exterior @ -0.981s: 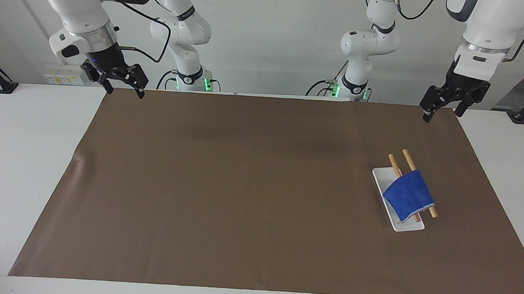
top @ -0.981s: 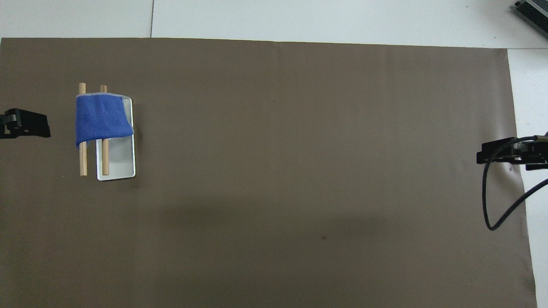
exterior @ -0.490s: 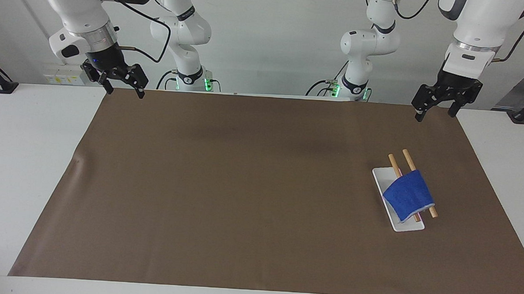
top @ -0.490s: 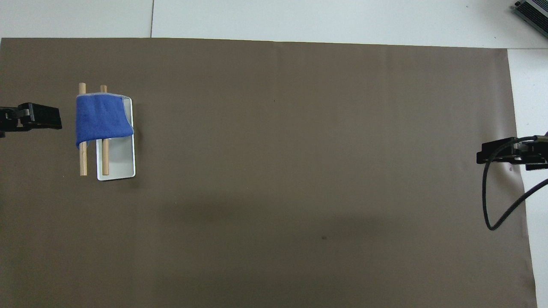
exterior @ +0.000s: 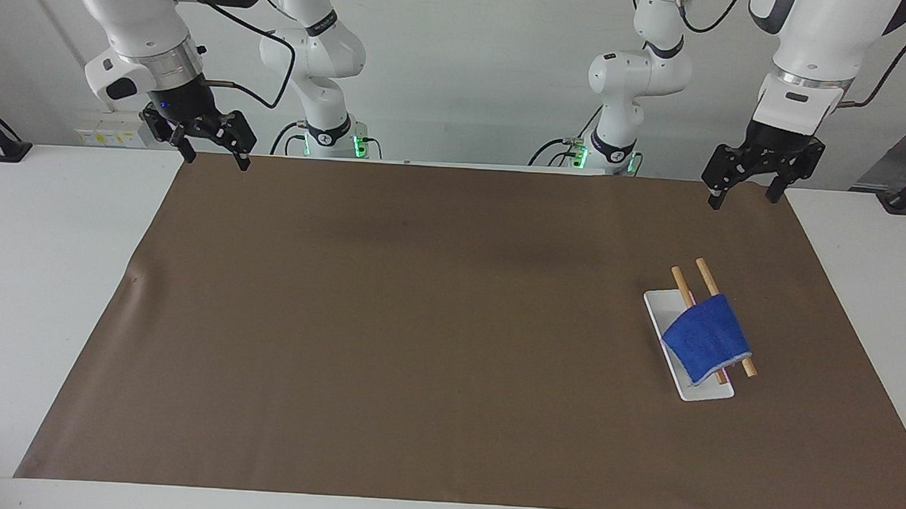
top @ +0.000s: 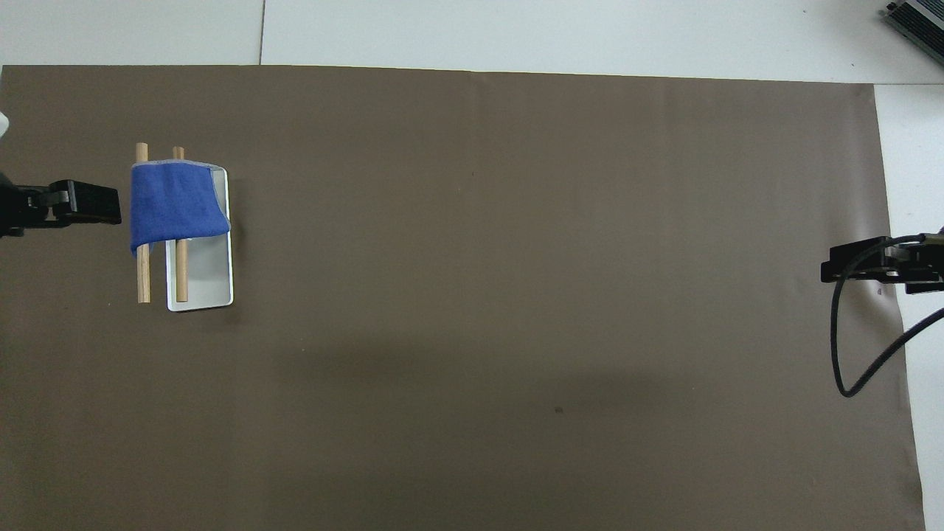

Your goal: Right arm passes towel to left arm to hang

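Now, going across the facing view from its left edge: right pincer [exterior: 211, 151] up in the air over the mat's [exterior: 419, 322] corner at the robots' edge of the desk [exterior: 39, 267], fingers apart, nothing held. Then bare mat. Then towel [exterior: 705, 338] draped over two wooden rods [exterior: 681, 283], one over a white tray [exterior: 661, 309], the other beside it, toward the left arm's end. Left pincer [exterior: 746, 192] released too, high over the mat's edge by the robots, apart from the towel.
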